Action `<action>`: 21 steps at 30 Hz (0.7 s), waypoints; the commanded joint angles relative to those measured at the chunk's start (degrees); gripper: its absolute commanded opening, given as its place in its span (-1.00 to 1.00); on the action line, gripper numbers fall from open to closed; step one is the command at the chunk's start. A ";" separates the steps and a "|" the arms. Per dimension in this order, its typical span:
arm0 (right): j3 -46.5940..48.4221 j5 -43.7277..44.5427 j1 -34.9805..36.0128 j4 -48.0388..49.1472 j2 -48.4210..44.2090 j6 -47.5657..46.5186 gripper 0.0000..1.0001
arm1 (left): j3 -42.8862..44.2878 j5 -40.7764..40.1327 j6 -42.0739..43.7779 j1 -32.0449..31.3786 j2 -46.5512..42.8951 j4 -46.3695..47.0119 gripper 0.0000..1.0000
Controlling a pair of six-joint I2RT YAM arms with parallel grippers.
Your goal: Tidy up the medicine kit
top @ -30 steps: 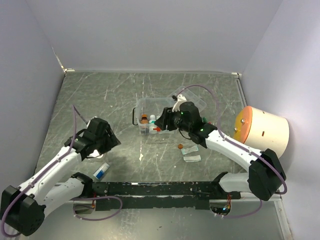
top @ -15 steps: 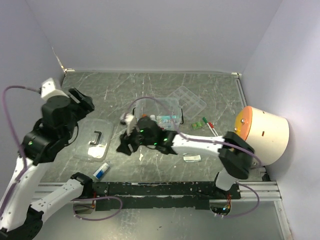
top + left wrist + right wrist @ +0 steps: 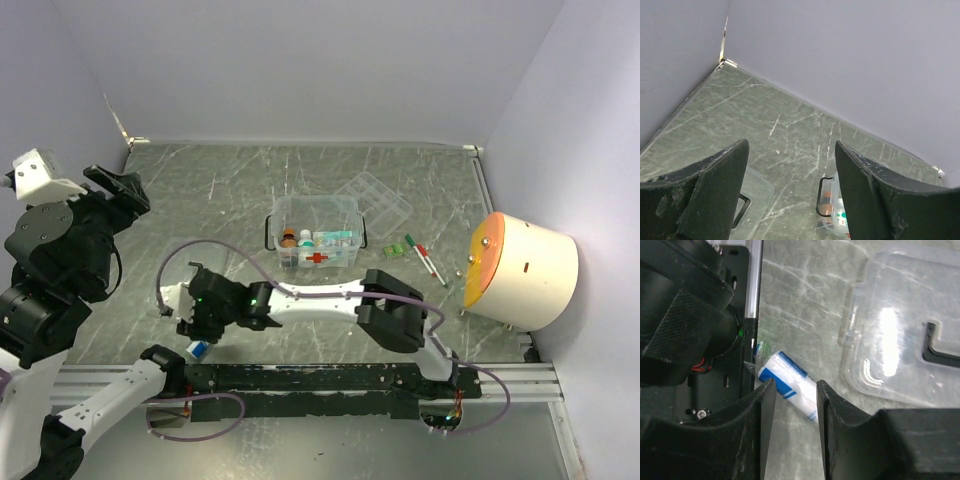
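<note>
Jaws parted, my right pincer [image 3: 794, 386] is still above the small white-and-blue tube [image 3: 782, 376]; next I must come down around it, clench and lift it toward the clear plastic medicine kit [image 3: 315, 232].

drum: big cream cylinder [image 3: 530, 265] tipped on its side, orange end face turned left, parked at the right edge of the table [image 3: 200, 200]
table: grey-green marbled top, loads of pale scratches
pen: slim white marker [image 3: 427, 264] with red and green bits, just left of the drum
green packet: tiny thing [image 3: 395, 249], a little further left of the drum than the pen
tray: flat clear compartment tray [image 3: 373, 205], left of the drum and further back
lid: flat clear lid [image 3: 890, 330] with a black handle [image 3: 940, 347], well to the drum's left
tube: small white roll with blue stripes [image 3: 790, 385], lying on its side, far left of the drum, near the front edge
</note>
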 commanded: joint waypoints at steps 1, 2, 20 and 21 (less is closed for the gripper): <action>6.86 0.51 2.08 -9.80 5.65 -9.29 -0.24 | 0.24 -1.36 2.47 0.32 0.34 0.81 0.62; 8.53 0.32 2.22 -10.89 7.45 -10.12 -0.24 | 0.20 -1.39 2.54 0.32 0.50 0.85 0.62; 7.64 0.57 1.79 -18.71 9.15 -13.39 -0.46 | -1.19 -1.76 2.64 0.29 -0.19 1.21 0.63; 6.31 1.06 1.51 -18.47 8.11 -12.70 -0.48 | -1.28 -1.78 2.56 0.33 -0.09 1.21 0.63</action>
